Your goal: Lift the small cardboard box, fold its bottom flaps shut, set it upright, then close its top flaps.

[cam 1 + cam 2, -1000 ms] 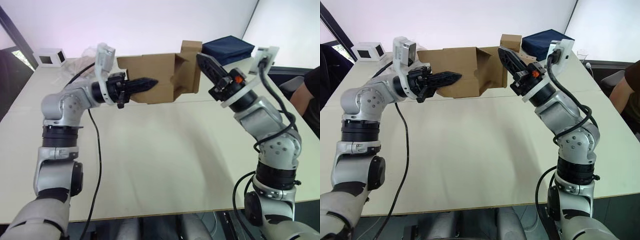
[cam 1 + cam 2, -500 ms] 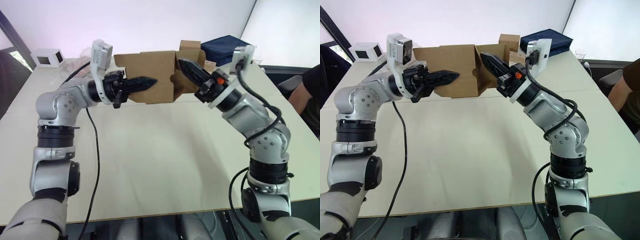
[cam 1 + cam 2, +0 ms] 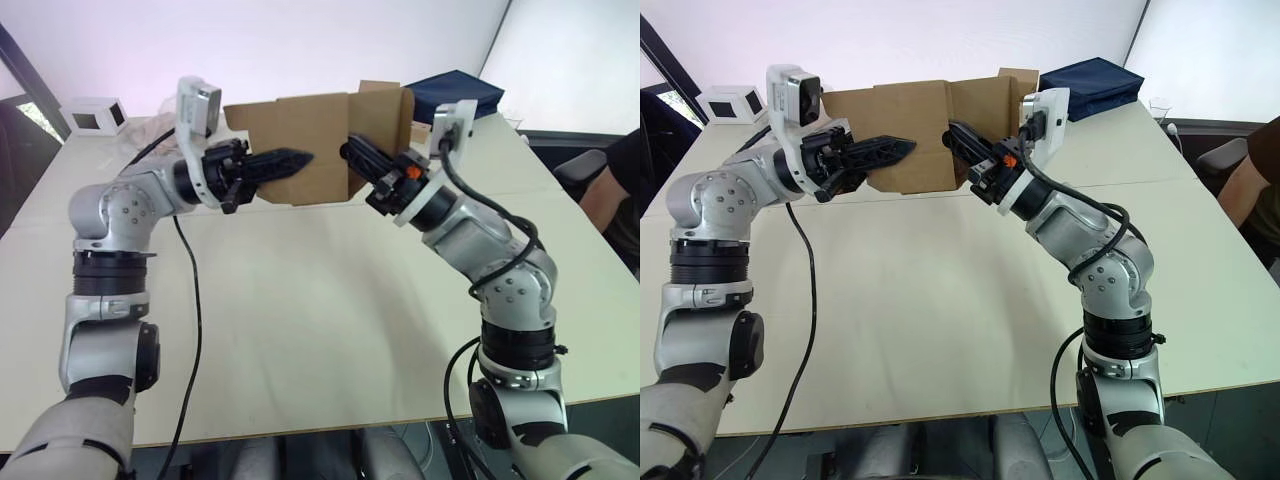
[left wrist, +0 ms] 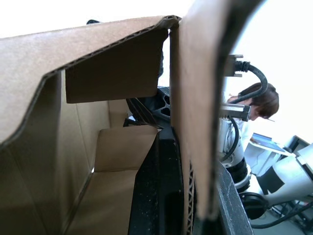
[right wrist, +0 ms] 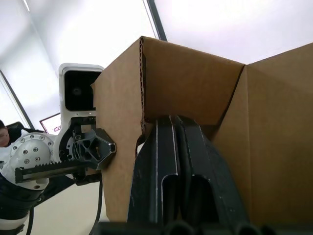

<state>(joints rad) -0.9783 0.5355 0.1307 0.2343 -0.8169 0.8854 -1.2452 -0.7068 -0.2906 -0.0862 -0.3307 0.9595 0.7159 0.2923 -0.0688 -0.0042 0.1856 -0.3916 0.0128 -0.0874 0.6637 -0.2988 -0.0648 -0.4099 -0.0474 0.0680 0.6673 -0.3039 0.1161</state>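
The left end effector holds the small plain brown corrugated cardboard box point(image 3: 310, 145) in the air above the far part of the pale worktop point(image 3: 330, 320), clear of its surface. The left end effector point(image 3: 285, 161) comes in from the left with its black fingers closed on a side wall of the box; in the left wrist view one finger lies inside and the wall edge runs between the two. The right end effector point(image 3: 962, 137) comes in from the right, its two black fingers pressed together with no gap, their tips against a brown flap panel point(image 3: 380, 118) at the box's right end. Whether this panel is a bottom flap or a top flap cannot be told. The right wrist view shows the closed fingers point(image 5: 171, 166) resting in an inner corner of the cardboard. The box's far side and its left end are hidden behind its own walls.

On the far left of the worktop stands a small white box with a dark window point(image 3: 97, 114). On the far right lies a dark blue flat case point(image 3: 462, 91), partly cut off by the right wrist camera housing. Part of a second brown box point(image 3: 1018, 76) shows just behind the held box. A person's arm point(image 3: 618, 190) is cut off at the right edge.
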